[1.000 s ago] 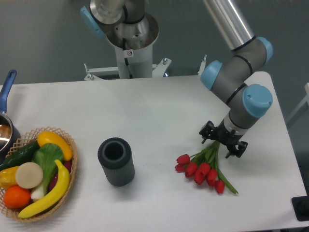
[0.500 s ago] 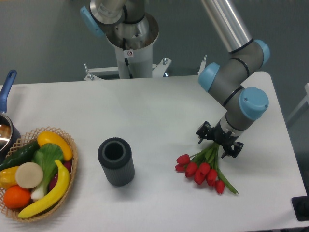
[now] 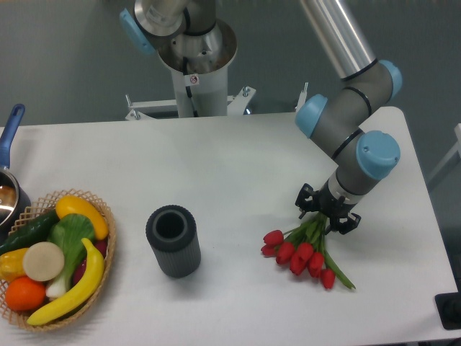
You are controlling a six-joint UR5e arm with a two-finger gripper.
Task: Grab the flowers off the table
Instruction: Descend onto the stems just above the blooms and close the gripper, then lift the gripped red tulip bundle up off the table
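Note:
The flowers point(image 3: 302, 252), a bunch of red tulip buds on green stems, lie flat on the white table point(image 3: 238, 166) at the right front. The buds point to the front left and the stems run up to the right. My gripper point(image 3: 325, 210) points straight down over the upper part of the stems, one black finger point(image 3: 307, 198) on each side of them. The jaws are partly drawn in around the stems but still stand apart from them. The stem ends are hidden under the gripper.
A dark ribbed cylinder vase point(image 3: 173, 240) stands upright left of the flowers. A wicker basket point(image 3: 108, 245) of fruit and vegetables sits at the front left edge. A pot with a blue handle point(image 3: 10, 130) is at the far left. The table's right edge is near the gripper.
The gripper shifted slightly left over the stems, and its fingers have drawn closer together. The flowers have not moved.

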